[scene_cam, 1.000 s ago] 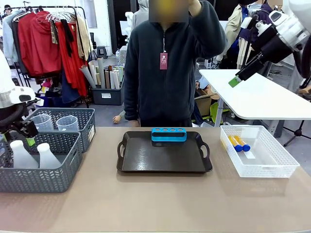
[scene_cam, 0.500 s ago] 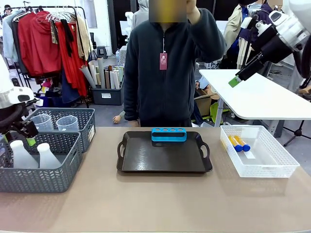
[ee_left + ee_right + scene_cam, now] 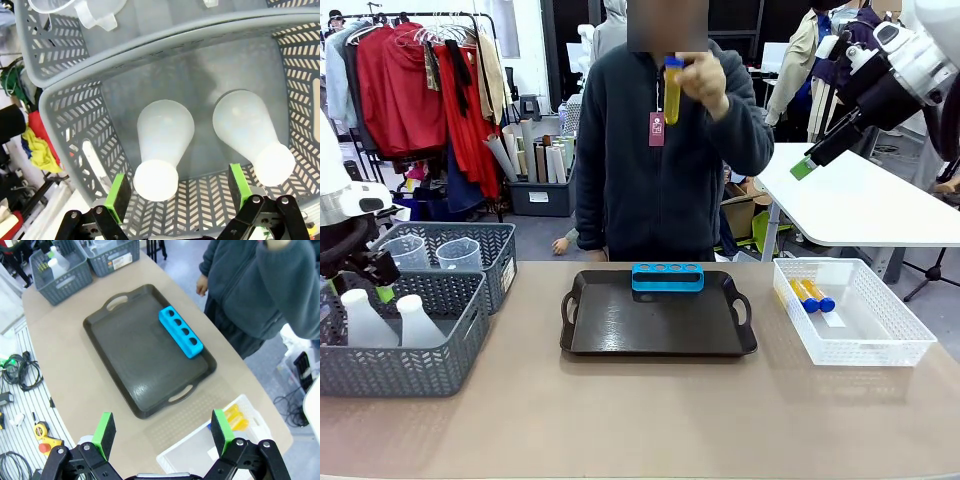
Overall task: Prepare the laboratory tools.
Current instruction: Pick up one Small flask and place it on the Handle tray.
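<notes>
A person's hand (image 3: 706,84) holds a test tube (image 3: 672,96); the basket label (image 3: 507,274) is illegible.

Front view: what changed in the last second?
The person's hand came down from head height to chest height, holding a blue-capped test tube of yellow liquid upright. Unchanged: left claw open over the flasks, right claw open and raised, tray, blue rack, two tubes in the white bin.

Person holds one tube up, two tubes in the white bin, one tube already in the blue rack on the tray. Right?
No. The blue rack on the tray is empty: the right wrist view shows all four holes bare. The person's hand does hold one tube up, and two tubes lie in the white bin.
</notes>
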Motion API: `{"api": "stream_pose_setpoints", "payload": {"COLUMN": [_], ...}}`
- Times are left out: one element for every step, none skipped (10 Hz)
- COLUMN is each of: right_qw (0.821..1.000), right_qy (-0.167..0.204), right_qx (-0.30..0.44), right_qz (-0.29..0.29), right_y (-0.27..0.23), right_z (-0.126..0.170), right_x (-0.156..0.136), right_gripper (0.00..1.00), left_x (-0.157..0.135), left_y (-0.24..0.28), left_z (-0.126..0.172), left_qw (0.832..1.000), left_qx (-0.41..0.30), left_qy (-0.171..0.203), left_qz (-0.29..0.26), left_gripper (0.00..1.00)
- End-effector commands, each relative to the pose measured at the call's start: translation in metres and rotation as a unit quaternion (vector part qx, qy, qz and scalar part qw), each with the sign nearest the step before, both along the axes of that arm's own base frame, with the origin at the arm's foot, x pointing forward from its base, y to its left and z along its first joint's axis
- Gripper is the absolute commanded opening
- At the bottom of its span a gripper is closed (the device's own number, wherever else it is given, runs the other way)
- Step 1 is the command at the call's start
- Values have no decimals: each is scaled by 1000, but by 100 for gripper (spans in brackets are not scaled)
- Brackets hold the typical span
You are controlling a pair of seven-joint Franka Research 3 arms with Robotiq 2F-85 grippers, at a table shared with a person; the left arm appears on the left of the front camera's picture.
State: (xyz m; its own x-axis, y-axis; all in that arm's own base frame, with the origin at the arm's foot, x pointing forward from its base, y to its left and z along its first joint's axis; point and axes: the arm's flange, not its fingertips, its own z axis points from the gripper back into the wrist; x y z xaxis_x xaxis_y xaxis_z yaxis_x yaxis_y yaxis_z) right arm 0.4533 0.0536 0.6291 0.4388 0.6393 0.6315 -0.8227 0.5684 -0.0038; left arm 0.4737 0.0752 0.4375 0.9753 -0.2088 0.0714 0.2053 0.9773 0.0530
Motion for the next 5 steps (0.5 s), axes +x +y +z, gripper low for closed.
{"api": "stream_pose_setpoints", "payload": {"right_qw": [1000, 1000, 1000, 1000, 1000], "right_qy": [0, 0, 0, 0, 0], "right_qx": [6, 6, 6, 6, 6], "right_qz": [4, 4, 4, 4, 4], "right_y": [0, 0, 0, 0, 0], "right_z": [1, 1, 1, 1, 1], "right_x": [0, 0, 0, 0, 0], "right_gripper": [100, 100, 100, 100, 100], "left_x": [8, 9, 10, 12, 13], "left_y": [9, 10, 10, 11, 11], "left_z": [0, -1, -2, -3, -3], "left_qw": [1000, 1000, 1000, 1000, 1000], "left_qx": [-8, -9, -9, -12, -14], "left_qy": [1, 2, 1, 1, 1], "left_qz": [8, 9, 9, 10, 7], "left_gripper": [100, 100, 100, 100, 100]}}
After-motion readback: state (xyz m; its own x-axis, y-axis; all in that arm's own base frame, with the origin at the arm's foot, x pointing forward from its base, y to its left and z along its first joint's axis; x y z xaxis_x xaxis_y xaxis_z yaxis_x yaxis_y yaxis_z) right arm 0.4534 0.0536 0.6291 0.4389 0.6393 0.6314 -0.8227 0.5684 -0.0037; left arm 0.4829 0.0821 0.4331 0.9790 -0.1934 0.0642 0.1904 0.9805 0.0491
